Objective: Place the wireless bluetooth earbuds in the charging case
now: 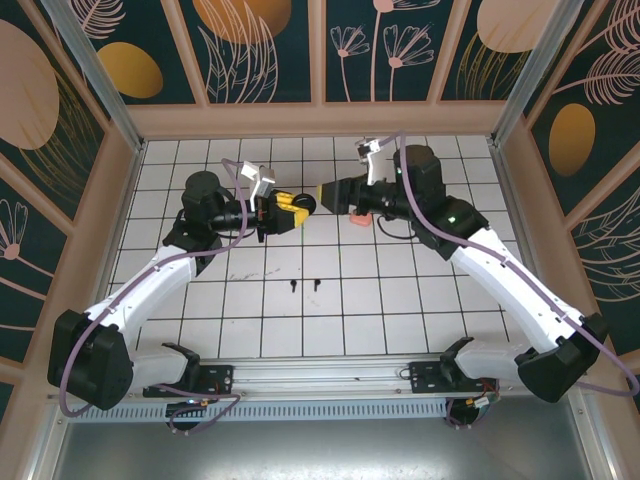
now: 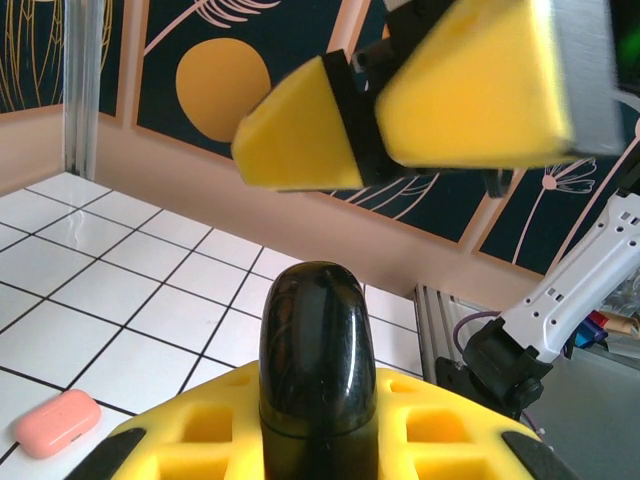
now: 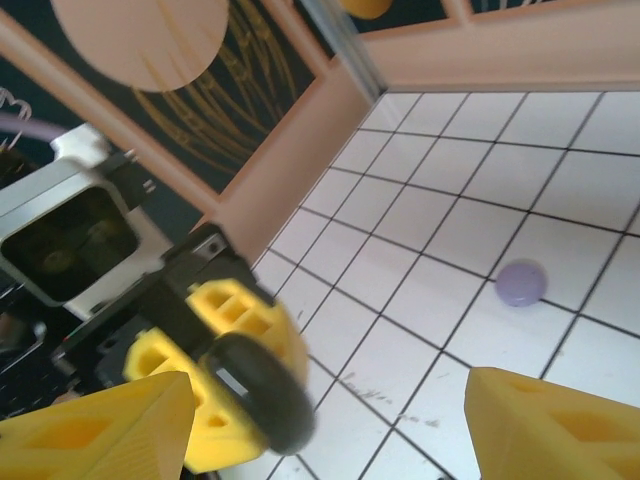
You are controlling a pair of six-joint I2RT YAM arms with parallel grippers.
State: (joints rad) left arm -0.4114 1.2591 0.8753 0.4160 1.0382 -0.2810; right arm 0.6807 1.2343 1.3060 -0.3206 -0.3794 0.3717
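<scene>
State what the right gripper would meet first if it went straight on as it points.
Most likely the black case held by the left gripper, just ahead of the open right gripper; depth is unclear.

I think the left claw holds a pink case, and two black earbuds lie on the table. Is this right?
No: the left claw holds a black case, as the left wrist view shows. Two black earbuds do lie on the table.

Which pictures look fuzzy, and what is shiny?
Left wrist view: pale glare streaks on the black case; the right gripper's fingers above look soft. Right wrist view: that case is smeared, the lilac case crisper. Top view: sharp, evenly lit.
</scene>
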